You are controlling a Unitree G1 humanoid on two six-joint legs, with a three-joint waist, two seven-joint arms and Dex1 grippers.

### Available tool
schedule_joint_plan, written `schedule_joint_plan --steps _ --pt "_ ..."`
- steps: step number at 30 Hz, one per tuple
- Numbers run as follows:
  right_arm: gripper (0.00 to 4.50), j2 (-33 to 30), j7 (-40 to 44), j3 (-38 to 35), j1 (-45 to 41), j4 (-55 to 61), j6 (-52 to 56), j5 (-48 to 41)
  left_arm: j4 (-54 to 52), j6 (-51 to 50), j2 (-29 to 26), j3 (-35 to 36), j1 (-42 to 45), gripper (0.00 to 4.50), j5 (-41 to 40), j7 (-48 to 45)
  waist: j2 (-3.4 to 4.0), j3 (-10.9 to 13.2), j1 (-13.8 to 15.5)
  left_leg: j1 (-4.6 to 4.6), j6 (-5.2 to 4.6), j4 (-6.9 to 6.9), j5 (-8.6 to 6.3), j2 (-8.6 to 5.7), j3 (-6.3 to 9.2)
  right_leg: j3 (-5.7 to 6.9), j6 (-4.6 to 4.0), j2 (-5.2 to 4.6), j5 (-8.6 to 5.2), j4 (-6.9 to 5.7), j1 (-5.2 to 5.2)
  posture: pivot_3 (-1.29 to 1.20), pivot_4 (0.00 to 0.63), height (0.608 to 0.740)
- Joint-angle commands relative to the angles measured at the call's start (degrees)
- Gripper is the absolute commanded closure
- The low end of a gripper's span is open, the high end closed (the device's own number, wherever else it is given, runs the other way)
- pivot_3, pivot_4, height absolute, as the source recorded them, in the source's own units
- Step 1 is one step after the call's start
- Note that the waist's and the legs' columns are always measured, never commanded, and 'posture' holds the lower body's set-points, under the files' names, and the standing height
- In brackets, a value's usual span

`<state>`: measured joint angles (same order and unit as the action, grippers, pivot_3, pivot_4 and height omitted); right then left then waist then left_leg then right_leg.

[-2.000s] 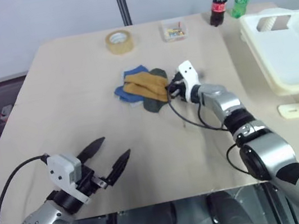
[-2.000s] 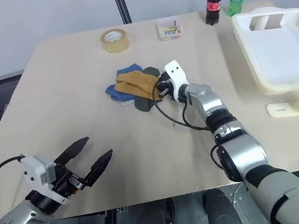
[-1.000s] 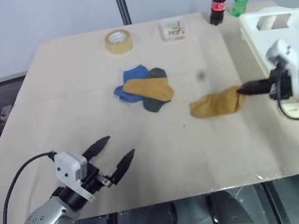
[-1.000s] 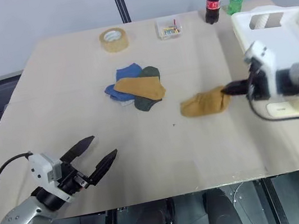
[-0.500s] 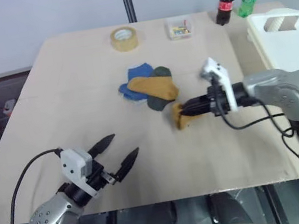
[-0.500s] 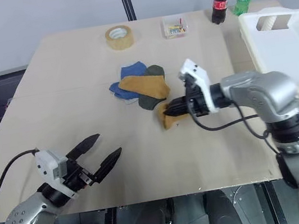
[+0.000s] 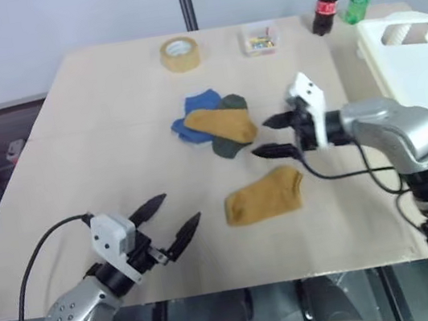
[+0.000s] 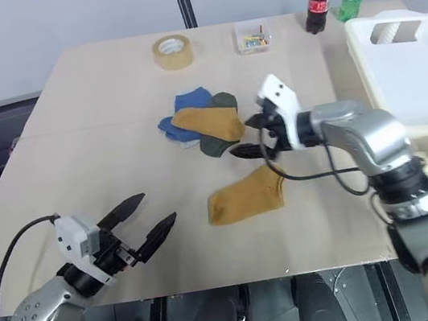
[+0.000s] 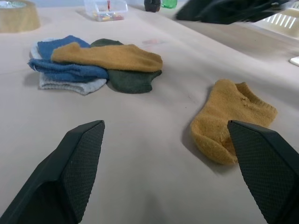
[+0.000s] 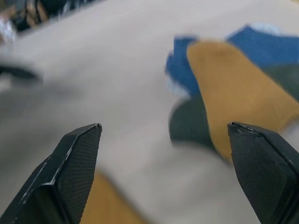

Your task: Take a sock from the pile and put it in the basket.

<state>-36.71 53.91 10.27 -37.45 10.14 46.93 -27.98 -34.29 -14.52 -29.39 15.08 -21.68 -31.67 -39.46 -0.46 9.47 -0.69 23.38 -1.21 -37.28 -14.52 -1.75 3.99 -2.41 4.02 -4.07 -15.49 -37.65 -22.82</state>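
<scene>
Right gripper (image 7: 269,137) hung empty over desk (image 7: 106,145) middle, fingers spread wide, beside pile (image 7: 215,124). Loose mustard sock (image 7: 264,196) lay flat nearer front edge, touching neither. Left gripper (image 7: 167,217) spread too, front-left corner. Basket (image 7: 420,71) at right edge.

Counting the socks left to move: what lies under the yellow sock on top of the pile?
Under the pile's yellow sock lie a blue sock, a dark green sock and a pale grey one at the bottom. Anything fully covered beneath them cannot be seen.
</scene>
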Motion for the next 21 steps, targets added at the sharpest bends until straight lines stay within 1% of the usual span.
schedule_joint_plan --steps 1,2,4,6,8,12,14,18,19,21 --pt "0.02 -7.5 10.8 0.1 10.7 8.4 -15.5 3.0 -0.9 0.7 -0.2 0.6 0.4 0.00 -0.2 0.1 0.00 0.0 0.2 0.06 0.00 0.00 0.00 0.01 0.10 0.10 0.00 0.01 0.00 0.03 0.00 0.00 0.150 0.738" --pt "0.02 -8.3 11.3 0.3 12.4 8.9 -17.7 3.8 -0.8 0.7 -0.3 0.7 0.5 0.00 -0.3 0.0 0.03 0.0 -0.1 0.10 0.00 -0.01 0.00 0.02 0.16 0.18 0.00 0.03 -0.01 0.08 0.00 0.00 0.150 0.738" --pt "0.02 -9.4 13.8 1.0 17.1 9.2 -26.7 7.0 -0.3 0.5 -0.5 0.7 1.0 0.00 -0.5 -0.3 0.06 0.0 -0.6 0.08 0.00 -0.06 0.01 0.01 0.05 0.04 0.01 0.05 0.00 -0.06 -0.05 0.00 0.150 0.738" --pt "0.02 -10.0 15.3 2.6 19.8 7.5 -36.2 11.9 0.1 0.2 -0.8 0.6 1.7 0.00 -0.6 -0.7 0.05 0.0 -0.6 -0.22 0.00 -0.11 0.01 0.03 -0.01 -0.01 0.02 0.11 0.00 -0.20 0.19 0.00 0.150 0.738" --pt "0.02 -9.4 14.4 4.4 19.1 3.8 -43.2 17.2 0.7 0.0 -1.1 0.2 2.6 0.00 -0.6 -1.2 0.05 0.0 -0.6 -0.54 0.00 -0.09 0.01 0.04 -0.04 -0.02 0.02 0.27 -0.02 -0.19 0.50 0.00 0.150 0.738" --pt "0.02 -5.3 11.2 7.2 14.1 -5.3 -56.1 25.4 1.6 -0.4 -1.4 0.2 4.1 0.00 -0.8 -1.4 0.00 0.1 -0.5 -0.78 0.00 -0.17 0.01 0.04 -0.05 -0.03 0.03 0.34 -0.02 -0.16 0.74 0.00 0.150 0.738" --pt "0.02 -4.3 10.9 8.3 12.9 -8.8 -59.5 27.6 1.6 -0.6 -1.4 0.3 4.3 0.00 -0.9 -1.5 -0.01 0.1 -0.3 -0.77 0.01 -0.18 0.01 0.04 -0.04 -0.03 0.03 0.34 -0.02 -0.17 0.73 0.00 0.150 0.738" --pt "0.02 -3.4 12.3 9.8 12.3 -13.7 -62.4 29.1 1.5 -0.7 -1.3 0.6 3.9 0.00 -0.7 -1.7 -0.02 0.1 0.0 -0.63 0.03 -0.15 0.02 0.03 0.06 0.05 0.02 0.30 -0.01 -0.02 0.69 0.00 0.150 0.738" --pt "0.26 -3.2 12.6 9.8 12.3 -14.4 -62.3 28.9 1.3 -0.8 -1.2 0.8 3.7 0.00 -0.7 -1.5 -0.03 0.1 0.0 -0.61 0.03 -0.14 0.02 0.02 0.07 0.04 0.02 0.27 -0.01 0.00 0.69 0.00 0.150 0.738" --pt "0.90 -3.5 13.7 9.9 12.4 -15.1 -61.9 28.4 1.1 -0.8 -1.1 1.1 3.4 0.00 -0.6 -1.2 -0.03 0.1 0.0 -0.63 0.02 -0.14 0.01 0.02 0.07 0.05 0.01 0.17 -0.01 0.00 0.71 0.00 0.150 0.738"
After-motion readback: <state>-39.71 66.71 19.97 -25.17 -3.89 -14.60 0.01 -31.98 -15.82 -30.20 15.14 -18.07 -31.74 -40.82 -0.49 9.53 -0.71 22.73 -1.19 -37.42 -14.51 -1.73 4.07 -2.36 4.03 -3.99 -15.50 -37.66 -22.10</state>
